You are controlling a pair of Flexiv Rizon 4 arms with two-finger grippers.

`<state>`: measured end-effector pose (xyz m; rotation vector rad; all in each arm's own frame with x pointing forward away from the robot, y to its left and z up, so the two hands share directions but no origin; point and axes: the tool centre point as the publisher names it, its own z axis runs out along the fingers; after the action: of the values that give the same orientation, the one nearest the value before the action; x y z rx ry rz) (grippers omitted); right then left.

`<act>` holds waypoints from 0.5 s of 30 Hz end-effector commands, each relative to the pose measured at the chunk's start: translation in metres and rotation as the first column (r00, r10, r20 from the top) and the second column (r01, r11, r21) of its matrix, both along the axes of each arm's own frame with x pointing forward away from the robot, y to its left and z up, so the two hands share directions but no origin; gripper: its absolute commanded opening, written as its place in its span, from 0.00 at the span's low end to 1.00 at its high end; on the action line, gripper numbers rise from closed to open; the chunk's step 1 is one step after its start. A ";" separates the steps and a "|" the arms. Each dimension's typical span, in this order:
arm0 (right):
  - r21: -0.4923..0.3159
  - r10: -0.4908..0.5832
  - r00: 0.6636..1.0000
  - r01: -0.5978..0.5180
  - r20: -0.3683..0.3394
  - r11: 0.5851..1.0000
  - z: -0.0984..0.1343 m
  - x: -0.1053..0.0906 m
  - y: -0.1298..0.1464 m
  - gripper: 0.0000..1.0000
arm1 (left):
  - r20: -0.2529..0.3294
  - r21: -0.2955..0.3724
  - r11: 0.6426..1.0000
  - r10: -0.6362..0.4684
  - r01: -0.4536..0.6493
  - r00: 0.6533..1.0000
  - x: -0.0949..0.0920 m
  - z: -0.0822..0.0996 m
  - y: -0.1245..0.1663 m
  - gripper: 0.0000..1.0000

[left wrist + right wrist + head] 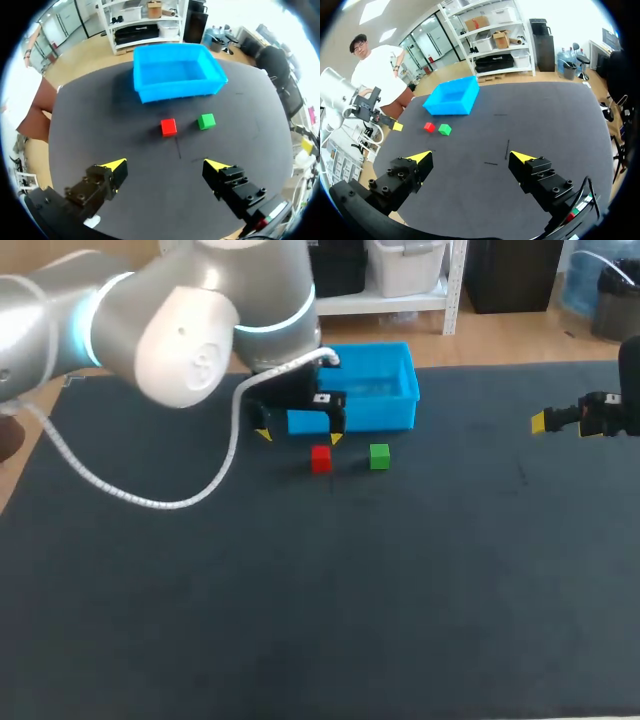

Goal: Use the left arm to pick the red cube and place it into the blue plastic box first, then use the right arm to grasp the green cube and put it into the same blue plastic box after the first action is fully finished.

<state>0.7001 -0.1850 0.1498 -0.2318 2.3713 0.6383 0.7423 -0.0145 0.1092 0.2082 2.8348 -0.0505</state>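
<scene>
Red cube (320, 458) is seen just near of the box (380, 412), with the green cube (379, 456) close on its right. Left gripper (166, 164) is held wide apart above, not yet centred. Right gripper (470, 156), also apart, is kept far right. If lowered off-centre, a finger could knock the green cube or strike the box wall.

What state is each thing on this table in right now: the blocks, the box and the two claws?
red cube: on the table, untouched
green cube: on the table, untouched
blue plastic box: upright, empty
left gripper: open, holding nothing
right gripper: open, holding nothing
</scene>
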 end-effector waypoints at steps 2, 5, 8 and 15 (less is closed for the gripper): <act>-0.001 0.000 1.000 0.000 -0.001 1.000 0.000 0.000 0.000 1.00 | -0.030 0.081 0.995 0.053 -0.051 0.998 0.018 -0.014 -0.009 1.00; -0.001 0.000 1.000 0.000 -0.001 1.000 0.000 0.000 0.000 1.00 | -0.043 0.079 0.994 0.081 -0.077 0.996 0.023 -0.019 -0.009 1.00; -0.001 0.000 1.000 0.000 -0.001 1.000 0.000 0.000 0.000 1.00 | -0.059 0.068 0.991 0.117 -0.113 0.991 0.030 -0.024 -0.008 1.00; -0.001 0.000 1.000 0.000 -0.001 1.000 0.000 0.000 0.000 1.00 | -0.092 0.023 0.990 0.139 -0.137 0.986 0.040 -0.039 -0.016 1.00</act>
<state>0.7001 -0.1850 0.1498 -0.2317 2.3713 0.6383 0.7708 -0.0244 0.0776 0.0105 2.9053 0.0077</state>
